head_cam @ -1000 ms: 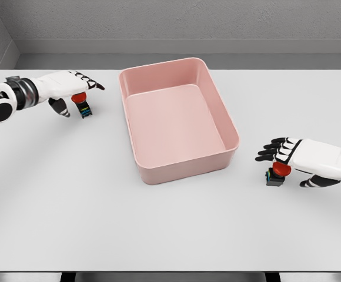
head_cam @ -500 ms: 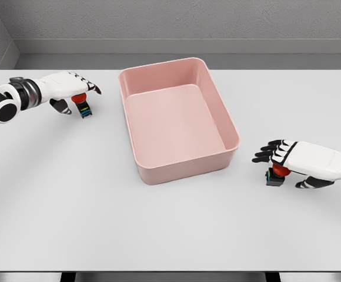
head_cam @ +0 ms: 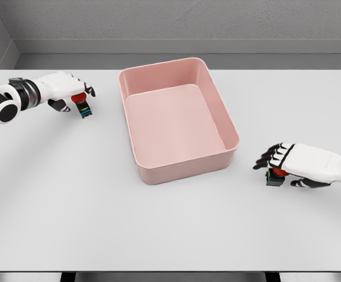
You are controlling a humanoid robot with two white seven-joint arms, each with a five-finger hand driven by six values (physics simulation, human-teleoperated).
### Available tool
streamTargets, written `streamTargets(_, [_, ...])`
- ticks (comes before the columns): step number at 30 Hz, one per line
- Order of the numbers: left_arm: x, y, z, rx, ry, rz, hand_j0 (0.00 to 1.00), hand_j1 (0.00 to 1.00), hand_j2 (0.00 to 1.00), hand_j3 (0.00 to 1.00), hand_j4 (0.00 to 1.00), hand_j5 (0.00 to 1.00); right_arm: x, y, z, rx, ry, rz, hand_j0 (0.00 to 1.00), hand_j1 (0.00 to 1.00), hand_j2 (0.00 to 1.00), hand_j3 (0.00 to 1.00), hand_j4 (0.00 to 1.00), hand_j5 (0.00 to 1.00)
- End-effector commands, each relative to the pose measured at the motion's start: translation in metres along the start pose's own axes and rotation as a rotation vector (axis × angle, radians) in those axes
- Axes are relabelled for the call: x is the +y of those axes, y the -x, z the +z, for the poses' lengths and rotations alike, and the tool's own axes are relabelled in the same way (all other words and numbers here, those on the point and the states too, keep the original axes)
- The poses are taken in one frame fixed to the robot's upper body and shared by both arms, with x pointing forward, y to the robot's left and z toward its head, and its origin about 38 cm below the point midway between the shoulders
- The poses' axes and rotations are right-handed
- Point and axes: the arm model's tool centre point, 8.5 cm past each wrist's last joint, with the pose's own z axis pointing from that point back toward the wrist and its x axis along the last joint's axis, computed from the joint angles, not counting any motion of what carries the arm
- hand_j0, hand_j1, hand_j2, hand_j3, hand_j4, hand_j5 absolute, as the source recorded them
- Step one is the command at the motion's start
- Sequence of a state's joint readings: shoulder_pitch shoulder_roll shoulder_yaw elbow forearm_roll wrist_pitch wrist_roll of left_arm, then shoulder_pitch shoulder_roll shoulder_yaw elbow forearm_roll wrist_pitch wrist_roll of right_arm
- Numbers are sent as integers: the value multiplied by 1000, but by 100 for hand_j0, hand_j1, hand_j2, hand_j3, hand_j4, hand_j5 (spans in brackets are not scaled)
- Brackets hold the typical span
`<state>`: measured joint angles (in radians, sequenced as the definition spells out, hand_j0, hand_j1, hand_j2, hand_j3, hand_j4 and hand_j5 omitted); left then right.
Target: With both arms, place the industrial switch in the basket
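We curl our left hand (head_cam: 64, 89) and right hand (head_cam: 294, 164) closer over each switch, fingers drawing in.

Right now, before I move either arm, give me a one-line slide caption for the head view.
Each hand, left hand and right hand, covers an industrial switch on the table, flanking an empty pink basket.

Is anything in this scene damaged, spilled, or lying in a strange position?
Nothing stands out. The pink basket sits flat and empty, and each switch stands on the table under a hand.

text: none readable | labels: none | brands: none | numbers: none
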<state>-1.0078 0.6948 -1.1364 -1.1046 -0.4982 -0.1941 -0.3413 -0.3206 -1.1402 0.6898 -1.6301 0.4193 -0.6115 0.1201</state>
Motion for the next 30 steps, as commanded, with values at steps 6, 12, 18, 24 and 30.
streamTargets(6, [3,-8,-8,-6,-2,-26,75,75,75,75,75,75,-2,1,1,2,3,3,74,74,74,74,74,74])
streamTargets(12, [3,-9,-8,-7,-3,-28,73,73,73,73,73,73,-3,1,0,2,6,4,69,69,69,69,69,69])
streamTargets(18, [2,-8,-8,-6,-1,-27,70,70,70,70,70,70,-4,1,0,4,0,17,62,62,62,62,62,62])
streamTargets(24, [1,-7,-7,-5,1,-29,65,65,65,65,65,65,-3,1,0,3,-3,19,58,58,58,58,58,58])
streamTargets(30, [1,-9,-7,-9,2,-32,58,58,58,58,58,58,-6,1,0,3,3,25,55,55,55,55,55,55])
